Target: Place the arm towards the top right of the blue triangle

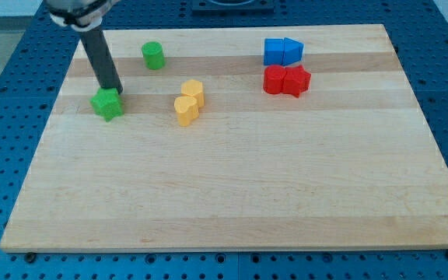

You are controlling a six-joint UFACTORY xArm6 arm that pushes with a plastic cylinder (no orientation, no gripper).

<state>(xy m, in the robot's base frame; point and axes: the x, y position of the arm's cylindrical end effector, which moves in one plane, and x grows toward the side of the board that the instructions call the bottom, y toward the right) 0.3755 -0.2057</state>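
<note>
The blue triangle [293, 50] lies near the view's top, right of centre, touching a blue cube [274, 52] on its left. My tip [114, 90] is far to the view's left, at the upper right edge of a green star block [107, 103]. The dark rod rises from there toward the view's top left.
A green cylinder [153, 55] sits at the top left. Two yellow blocks [192, 90] [185, 110] touch each other near the centre left. A red cylinder [274, 79] and a red star [296, 80] sit just below the blue pair. The wooden board [239, 202] lies on a blue perforated table.
</note>
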